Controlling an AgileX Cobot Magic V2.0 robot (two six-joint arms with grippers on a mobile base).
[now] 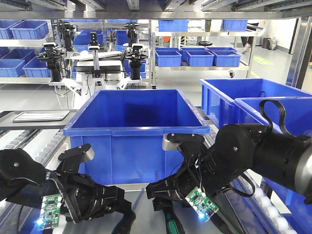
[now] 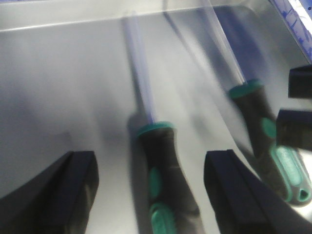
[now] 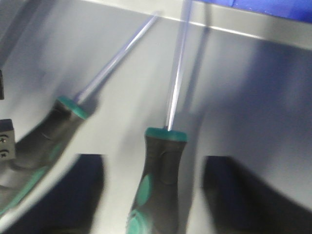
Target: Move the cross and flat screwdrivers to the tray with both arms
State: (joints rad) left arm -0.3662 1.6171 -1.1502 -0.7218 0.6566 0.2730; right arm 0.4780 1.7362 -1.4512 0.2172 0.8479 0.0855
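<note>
Two screwdrivers with black and green handles lie side by side on a shiny metal tray point(image 2: 73, 22), shafts pointing away. In the left wrist view my left gripper point(image 2: 151, 165) is open, its jaws on either side of one handle point(image 2: 165, 180) without touching it. The other screwdriver point(image 2: 273, 146) lies to its right. In the right wrist view my right gripper point(image 3: 156, 163) is open around that handle point(image 3: 158, 180), with the left one's screwdriver point(image 3: 44, 141) beside it. The tips are blurred, so I cannot tell cross from flat. In the front view both arms are low, and both handles show.
A large blue bin point(image 1: 136, 126) stands just behind the arms, with more blue bins point(image 1: 243, 97) to the right. A second metal tray point(image 1: 41, 115) lies on a table behind the rollers at the left. Shelves of blue bins and another robot point(image 1: 97, 63) stand at the back.
</note>
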